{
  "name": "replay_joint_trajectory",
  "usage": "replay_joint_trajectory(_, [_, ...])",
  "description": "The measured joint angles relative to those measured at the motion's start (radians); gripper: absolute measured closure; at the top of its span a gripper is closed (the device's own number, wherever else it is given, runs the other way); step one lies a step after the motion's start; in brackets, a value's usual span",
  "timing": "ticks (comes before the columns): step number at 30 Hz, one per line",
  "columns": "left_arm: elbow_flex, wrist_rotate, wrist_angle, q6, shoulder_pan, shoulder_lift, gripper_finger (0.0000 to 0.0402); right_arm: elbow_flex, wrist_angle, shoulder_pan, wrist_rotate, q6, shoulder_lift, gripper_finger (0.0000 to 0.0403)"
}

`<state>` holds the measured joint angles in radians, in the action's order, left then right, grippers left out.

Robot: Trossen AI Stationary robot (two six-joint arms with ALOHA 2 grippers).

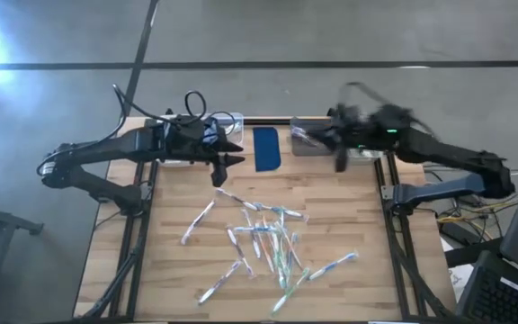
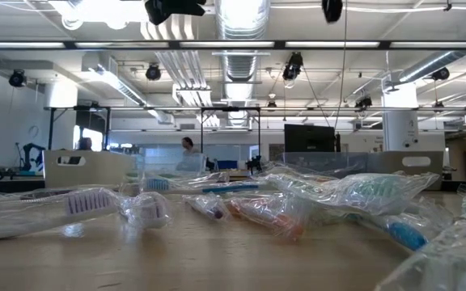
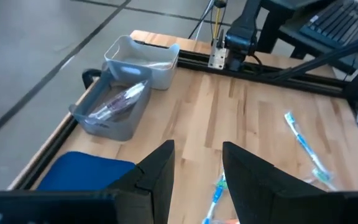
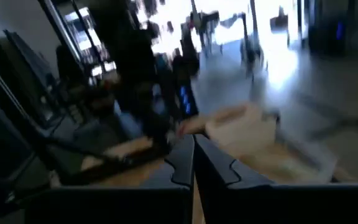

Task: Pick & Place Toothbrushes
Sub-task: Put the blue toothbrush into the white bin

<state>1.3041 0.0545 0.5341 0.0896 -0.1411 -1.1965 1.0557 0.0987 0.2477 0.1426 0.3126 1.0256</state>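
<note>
The table [image 1: 169, 220] is of light wooden planks in a black metal frame, and it stands on a grey concrete floor. Behind it, in the low view, is a large hall with ceiling pipes, lamps and glass walls; a person [image 2: 188, 146] shows far in the back.

At the 12 o'clock edge of the table lies a dark blue pad [image 1: 267, 148], with a grey bin [image 1: 310, 137] just beside it toward 1 o'clock.

The toothbrushes [image 1: 263, 238] lie scattered from the table's middle toward 6 o'clock. They are thin, white or clear sticks with blue and green accents, and each is in a clear crinkled wrapper. They have no common direction: many long axes run from 12 to 6 o'clock, others go diagonally, from 1 to 7 o'clock or from 10 to 4 o'clock.

The left gripper [image 1: 229, 154] hovers near the pad at 11 o'clock; its fingers are apart and hold nothing. The right gripper [image 1: 339, 160] is above the table beside the bin, at 1 o'clock, and its fingers are pressed together with nothing between them.
</note>
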Motion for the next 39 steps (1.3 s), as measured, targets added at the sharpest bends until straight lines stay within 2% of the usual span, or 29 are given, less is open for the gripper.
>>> replay_joint_trajectory(4, [0.000,0.010,-0.001,-0.078,-0.002,0.004,0.0262,0.073,0.236,-0.070,-0.058,0.208,0.117,0.0394])
replay_joint_trajectory(8, [0.000,0.058,0.000,-0.173,-0.003,0.004,0.0262,0.145,0.505,-0.187,-0.244,0.390,0.220,0.0394])
replay_joint_trajectory(17, [0.000,0.086,0.001,-0.426,-0.031,0.005,0.0262,0.317,0.896,-0.467,-0.494,1.075,0.363,0.0394])
replay_joint_trajectory(22, [0.000,0.059,0.007,-0.524,-0.063,0.005,0.0262,0.385,1.014,-0.610,-0.542,1.451,0.432,0.0394])
replay_joint_trajectory(26, [0.000,0.010,0.010,-0.566,-0.088,0.004,0.0262,0.434,1.123,-0.696,-0.535,1.635,0.493,0.0394])
replay_joint_trajectory(29, [0.000,-0.012,0.034,-0.591,-0.098,0.004,0.0262,0.477,1.221,-0.743,-0.471,1.637,0.525,0.0394])
replay_joint_trajectory(32, [0.000,-0.014,0.067,-0.595,-0.105,0.005,0.0262,0.523,1.349,-0.769,-0.285,1.479,0.543,0.0394])
replay_joint_trajectory(35, [0.000,-0.014,0.090,-0.578,-0.106,0.007,0.0262,0.545,1.449,-0.775,-0.117,1.228,0.538,0.0394])
replay_joint_trajectory(39, [0.000,-0.015,0.099,-0.451,-0.106,0.007,0.0262,0.545,1.454,-0.773,-0.067,0.760,0.530,0.0394])
